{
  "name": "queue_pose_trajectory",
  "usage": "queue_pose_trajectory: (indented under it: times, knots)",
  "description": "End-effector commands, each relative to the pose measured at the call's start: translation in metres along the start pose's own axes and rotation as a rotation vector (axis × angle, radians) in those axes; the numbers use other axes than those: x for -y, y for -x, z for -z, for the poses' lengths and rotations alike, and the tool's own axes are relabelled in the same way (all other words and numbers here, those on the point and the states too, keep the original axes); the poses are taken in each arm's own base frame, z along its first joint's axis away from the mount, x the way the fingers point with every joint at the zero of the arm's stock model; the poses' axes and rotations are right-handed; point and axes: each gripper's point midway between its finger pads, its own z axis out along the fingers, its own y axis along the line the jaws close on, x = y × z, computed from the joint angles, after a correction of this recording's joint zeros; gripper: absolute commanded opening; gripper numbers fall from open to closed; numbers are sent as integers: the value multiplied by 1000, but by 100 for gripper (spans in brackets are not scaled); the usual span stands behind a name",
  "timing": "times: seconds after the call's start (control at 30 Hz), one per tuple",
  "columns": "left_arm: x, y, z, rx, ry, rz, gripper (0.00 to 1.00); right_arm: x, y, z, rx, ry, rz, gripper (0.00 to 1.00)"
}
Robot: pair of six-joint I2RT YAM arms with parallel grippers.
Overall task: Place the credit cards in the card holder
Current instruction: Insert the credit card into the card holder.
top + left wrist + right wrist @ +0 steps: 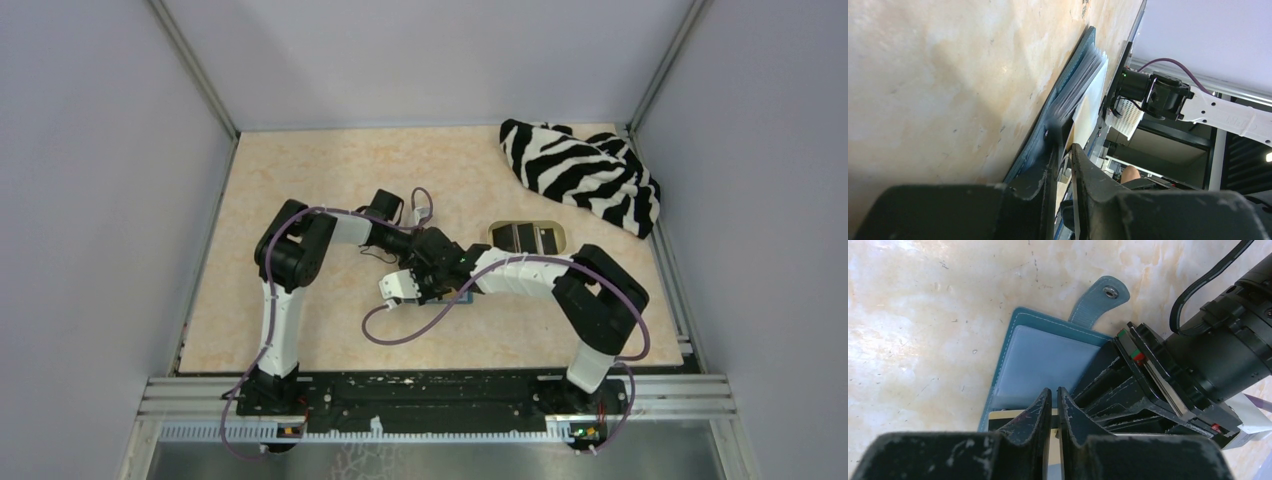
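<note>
The teal card holder (1048, 357) lies open on the table, its snap strap (1100, 297) pointing away. In the top view both arms hide most of it. A cream-and-black credit card (1000, 416) sits at the holder's near edge, partly under my right gripper (1054, 390). That gripper is shut, with only a slit between its tips and the tips over the card. My left gripper (1064, 147) is slightly open on the holder's (1068, 95) other side, beside its stack of clear sleeves (1085, 70). Its fingers (1120, 390) reach in from the left. More black credit cards (520, 238) lie in the tray.
A tan oval tray (497, 235) sits just behind the two wrists, right of centre. A zebra-striped cloth (580, 175) is bunched in the back right corner. Both grippers (435, 275) crowd together mid-table, and a purple cable (400, 335) loops in front.
</note>
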Motion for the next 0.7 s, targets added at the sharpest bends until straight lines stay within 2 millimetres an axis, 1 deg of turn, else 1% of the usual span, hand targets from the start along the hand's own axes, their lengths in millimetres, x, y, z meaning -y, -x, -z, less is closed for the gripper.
queue_pose_trajectory:
  times: [0.0,0.07,0.27,0.67]
  knots:
    - [-32,2,-10,23,101,-14,23,15,6,-4,-24,-56,18,10]
    - [-32,2,-10,24,100,-15,23,14,-1,-5,-51,-56,21,10]
    - [-32,2,-10,22,100,-18,26,10,-12,1,-99,-74,28,10]
    - [-32,4,-9,29,109,-21,33,11,-32,17,-127,-97,-12,9]
